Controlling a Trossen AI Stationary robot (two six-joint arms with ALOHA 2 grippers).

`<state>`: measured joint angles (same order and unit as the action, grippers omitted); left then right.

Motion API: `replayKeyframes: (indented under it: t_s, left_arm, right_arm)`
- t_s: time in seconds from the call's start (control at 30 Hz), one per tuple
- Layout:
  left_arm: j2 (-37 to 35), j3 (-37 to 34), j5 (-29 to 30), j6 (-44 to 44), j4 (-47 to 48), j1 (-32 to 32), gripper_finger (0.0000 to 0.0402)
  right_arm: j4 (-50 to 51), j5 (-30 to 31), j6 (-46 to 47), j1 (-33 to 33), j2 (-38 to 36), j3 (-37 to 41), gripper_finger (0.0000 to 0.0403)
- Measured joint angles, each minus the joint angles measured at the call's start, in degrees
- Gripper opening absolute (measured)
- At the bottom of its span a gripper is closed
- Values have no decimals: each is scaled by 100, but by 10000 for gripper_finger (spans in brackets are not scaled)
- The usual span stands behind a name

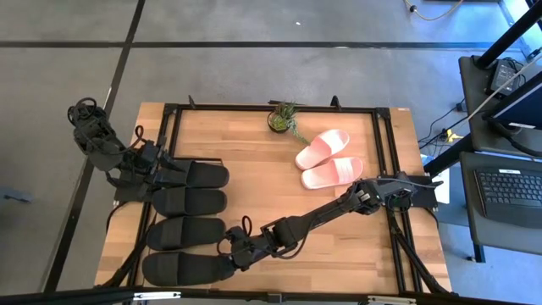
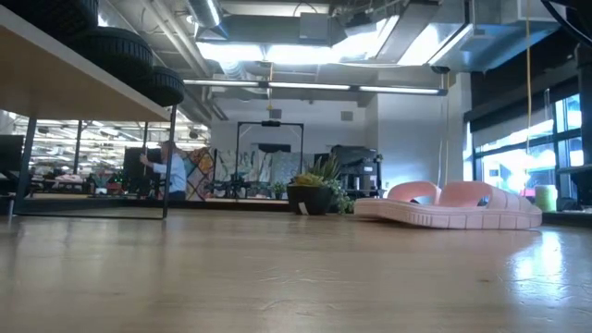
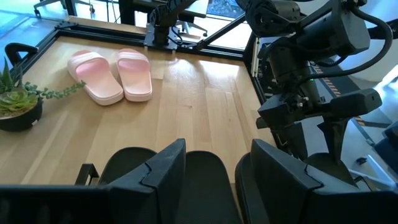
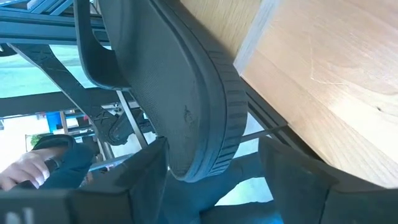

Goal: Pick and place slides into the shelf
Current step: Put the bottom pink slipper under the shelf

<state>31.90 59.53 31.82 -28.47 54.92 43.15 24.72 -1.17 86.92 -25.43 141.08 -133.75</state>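
My left gripper [image 1: 165, 167] sits at the left side of the bench [image 1: 279, 169], over the toe end of the farthest black slide [image 1: 199, 175]. Its fingers [image 3: 163, 171] are spread, with the second slide's dark top showing in the gap between them in the left wrist view; they are not closed on it.

Four black slides lie side by side in a row along the left, on the shelf [image 2: 55, 79], which the low view shows as a raised light-wood plank with dark rounded soles along its top. Far to near: the first, then second black slide [image 1: 190, 201], third black slide [image 1: 186, 231], fourth black slide [image 1: 190, 268].

My right arm reaches across from the right edge toward the near left. My right gripper [image 1: 235, 252] is at the heel end of the fourth black slide, near the bench's near edge. In the right wrist view the ribbed sole edge of that slide [image 4: 205, 93] runs between my spread fingers [image 4: 298, 174]; cannot tell if they touch it.

A small potted plant [image 1: 283, 119] stands at the far edge, around the middle. To the right of it, two pink slides [image 1: 330, 159] lie as a pair flat on the bench, just beside each other, well apart from both grippers. They also show in the low view [image 2: 453, 205] and the left wrist view [image 3: 112, 74].

A person [image 2: 171, 171] shows in the room far behind the bench, low view.
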Motion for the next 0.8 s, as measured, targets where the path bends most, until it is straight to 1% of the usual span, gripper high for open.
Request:
replayKeyframes:
  t_s: [0.17, 0.3, 0.43, 0.7, 0.8]
  left_arm:
    - [0, 0, 1, -4, 0, -1, 175]
    - [1, 0, 1, -7, 0, 1, 175]
    - [1, 0, -1, -7, -2, 1, 175]
    - [2, 0, -1, -4, -2, 0, 175]
    - [0, 0, -1, -4, -2, -1, 175]
  right_arm:
    - [194, 0, 144, 0, -10, 0, 251]
    - [722, 2, 390, 0, -28, -105, 251]
    - [1049, 145, 387, 0, -291, -56, 251]
    - [2510, 615, 299, 0, -990, -55, 251]
    - [3327, 850, 300, -2, -1325, -68, 251]
